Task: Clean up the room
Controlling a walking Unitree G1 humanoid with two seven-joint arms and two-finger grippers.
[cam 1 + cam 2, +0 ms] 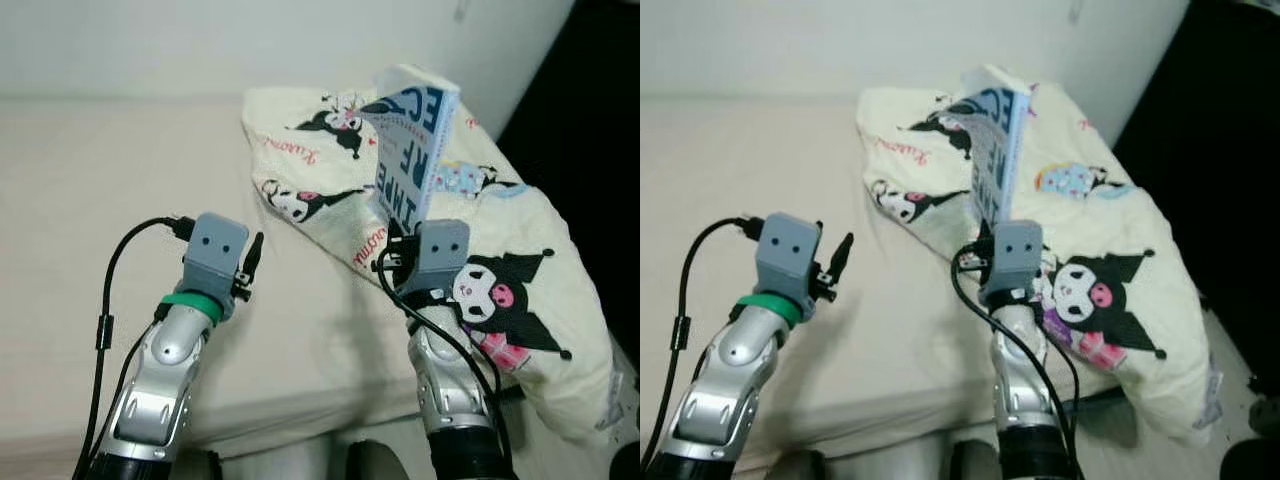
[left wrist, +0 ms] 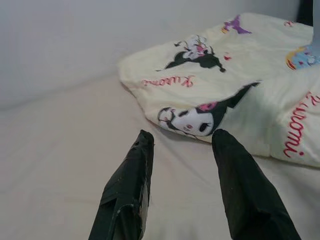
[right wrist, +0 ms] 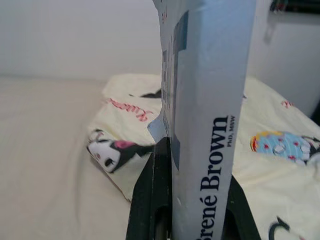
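Observation:
A pale blue book [image 1: 412, 150] stands upright above the cartoon-print cream blanket [image 1: 500, 300], and my right gripper [image 1: 405, 232] is shut on its lower end. The right wrist view shows the book's spine [image 3: 210, 125] clamped between the two black fingers [image 3: 155, 200]. My left gripper [image 1: 252, 262] hovers over the bare beige mattress [image 1: 100, 180], left of the blanket's edge. Its fingers [image 2: 131, 185] stand open with nothing between them, and the blanket [image 2: 235, 100] lies just ahead of them.
The folded blanket covers the right part of the bed up to a white wall [image 1: 200, 40]. A dark area [image 1: 590, 130] borders the bed on the right. The mattress's front edge [image 1: 290, 420] runs just before my arms.

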